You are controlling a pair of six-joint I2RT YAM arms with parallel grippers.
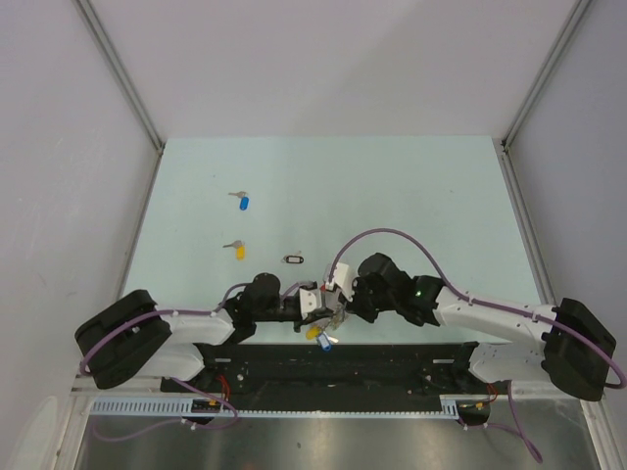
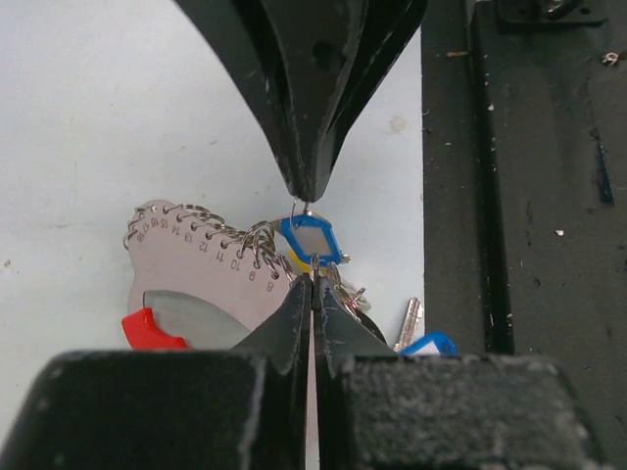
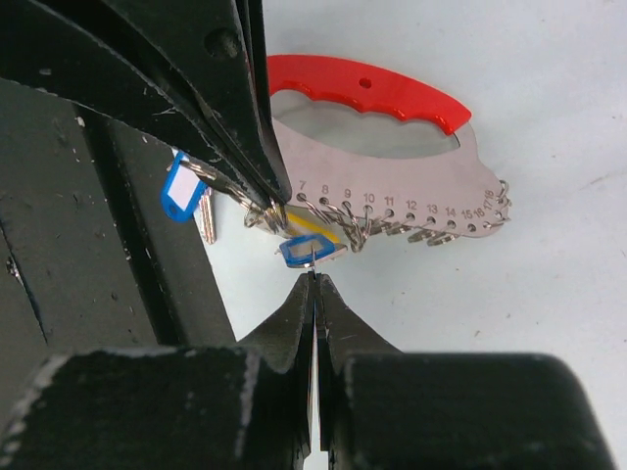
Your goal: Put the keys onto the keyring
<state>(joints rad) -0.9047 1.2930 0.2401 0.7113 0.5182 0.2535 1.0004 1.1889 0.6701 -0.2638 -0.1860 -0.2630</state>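
Observation:
The keyring (image 3: 392, 166), a silver numbered plate with a red arc (image 2: 147, 331) and small wire loops along its edge, hangs low over the table's near edge between both grippers (image 1: 331, 318). My left gripper (image 2: 313, 284) is shut on a small wire loop at the plate's edge. My right gripper (image 3: 313, 277) is shut on the thin wire of a blue-framed key tag (image 3: 309, 250), tip to tip with the left one. A key with a blue tag (image 2: 426, 343) dangles from the keyring. Loose on the table lie a blue-headed key (image 1: 242, 201) and a yellow-headed key (image 1: 236, 249).
A small black-rimmed oval tag (image 1: 293, 259) lies just beyond the grippers. The black base rail (image 1: 343, 367) runs along the near edge right under the keyring. Grey walls close in the table (image 1: 392, 196) on the left, right and back.

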